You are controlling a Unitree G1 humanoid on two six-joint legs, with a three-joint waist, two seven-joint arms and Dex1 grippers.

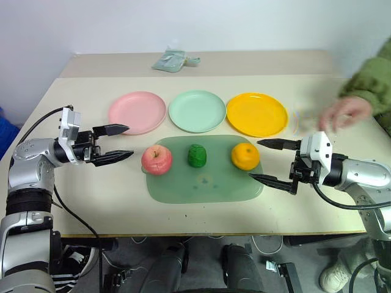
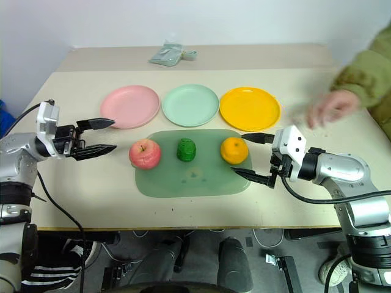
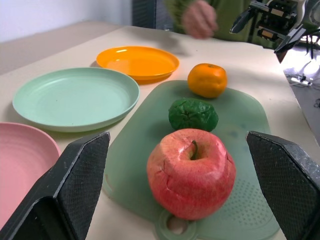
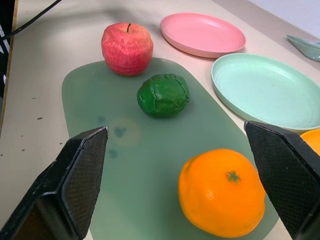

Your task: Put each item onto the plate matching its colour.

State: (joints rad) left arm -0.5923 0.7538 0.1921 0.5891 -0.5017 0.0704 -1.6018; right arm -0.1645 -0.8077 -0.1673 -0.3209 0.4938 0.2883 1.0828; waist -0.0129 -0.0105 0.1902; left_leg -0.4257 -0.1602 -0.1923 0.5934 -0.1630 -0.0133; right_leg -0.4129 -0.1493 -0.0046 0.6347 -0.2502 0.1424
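A red-pink apple [image 1: 157, 160], a dark green bumpy ball [image 1: 197, 155] and an orange [image 1: 245, 155] lie in a row on a translucent green mat [image 1: 204, 183]. Behind them stand a pink plate [image 1: 137, 112], a mint green plate [image 1: 197, 110] and a yellow-orange plate [image 1: 256, 113]. My left gripper [image 1: 120, 142] hovers open just left of the apple, pointing at it. At the mat's right edge my right gripper [image 1: 267, 161] is open beside the orange, holding nothing. The apple [image 3: 191, 172] sits between the left fingers' line of sight, and the orange [image 4: 222, 192] lies close before the right gripper.
A person's hand [image 1: 342, 113] and green sleeve reach over the table's far right corner. A small pale green packet [image 1: 173, 61] lies at the back of the table. The table's front edge runs just below the mat.
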